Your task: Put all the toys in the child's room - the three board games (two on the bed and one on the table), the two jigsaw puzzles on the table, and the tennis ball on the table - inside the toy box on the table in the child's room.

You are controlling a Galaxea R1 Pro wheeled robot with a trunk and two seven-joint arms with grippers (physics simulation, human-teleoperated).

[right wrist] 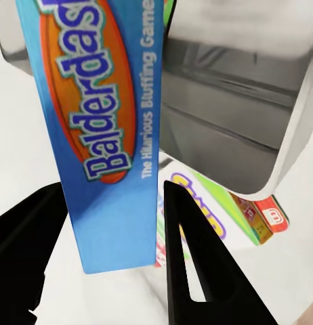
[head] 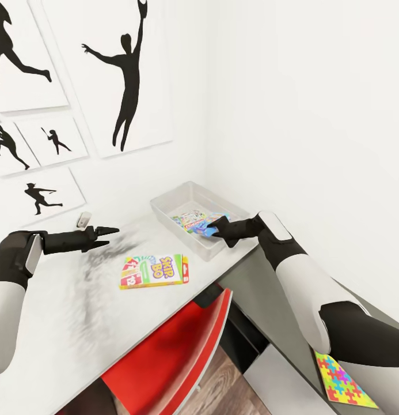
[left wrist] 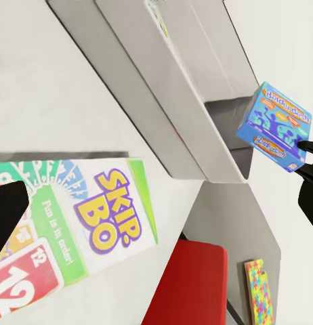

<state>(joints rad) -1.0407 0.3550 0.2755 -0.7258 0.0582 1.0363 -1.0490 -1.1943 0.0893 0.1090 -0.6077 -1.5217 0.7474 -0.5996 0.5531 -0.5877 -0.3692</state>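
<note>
The pale grey toy box [head: 164, 206] stands on the table [head: 67, 311] in the corner, with one colourful board game [head: 189, 218] lying inside. My right gripper [head: 215, 232] is shut on a blue Balderdash board game [right wrist: 102, 115], held on edge over the box's near corner [left wrist: 227, 166]. A green Skip-Bo board game [head: 155, 271] lies flat on the light grey top. My left gripper [head: 110, 235] hovers open and empty to its left. One jigsaw puzzle [head: 343, 383] lies on the dark grey section.
A red chair [head: 176, 351] is tucked under the table's front edge below Skip-Bo. White walls with black silhouette pictures [head: 127, 75] close in behind and beside the toy box. A small white object [head: 84, 219] stands near the wall by my left arm.
</note>
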